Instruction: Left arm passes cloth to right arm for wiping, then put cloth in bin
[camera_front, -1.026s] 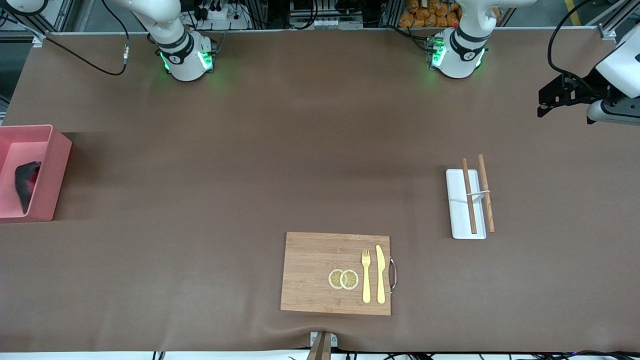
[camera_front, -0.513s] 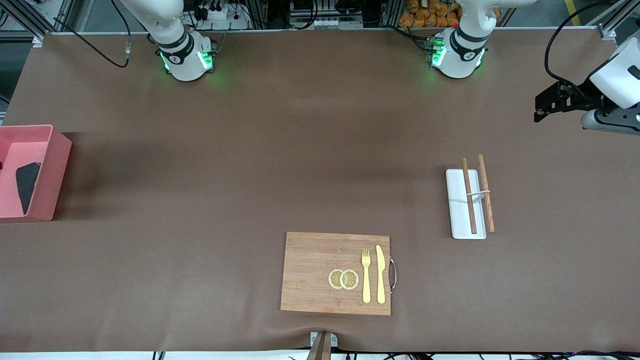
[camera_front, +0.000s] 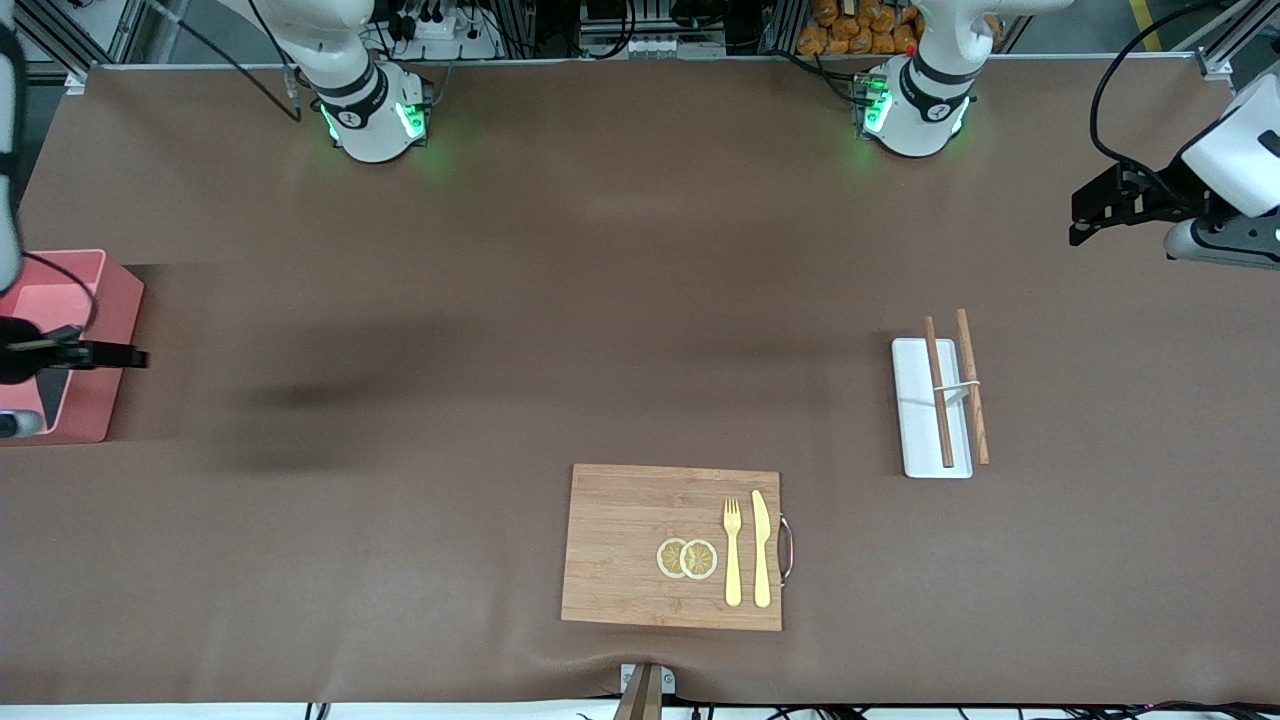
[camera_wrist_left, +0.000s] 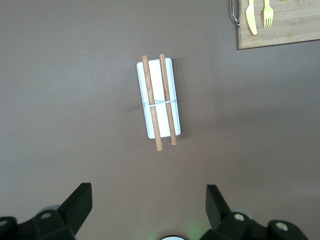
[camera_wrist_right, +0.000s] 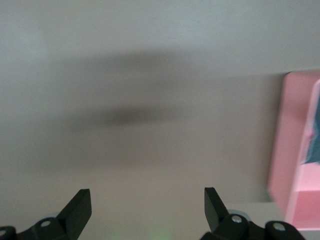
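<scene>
cloth (camera_wrist_right: 314, 142): in the pink bin (camera_front: 95, 300), at the right arm's end of the tabletop
right end effector (camera_front: 100, 355): wide open, empty, over the bin's edge
left end effector (camera_front: 1100, 205): wide open, empty, waiting
step: drop looks done
next: likely pull clear

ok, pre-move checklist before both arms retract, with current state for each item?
1. Cloth inside the bin: ok, a dark patch shows in the pink box in the right wrist view; the front view partly hides it.
2. Right gripper open and empty: ok, fingers wide apart, nothing between them.
3. Right gripper clear of the bin: not ok, it is over the bin's wall in the front view.
4. Left gripper open and empty: ok.
5. Left gripper clear of the chopsticks and white tray: ok, it waits up in the air toward the left arm's end of the table.
</scene>
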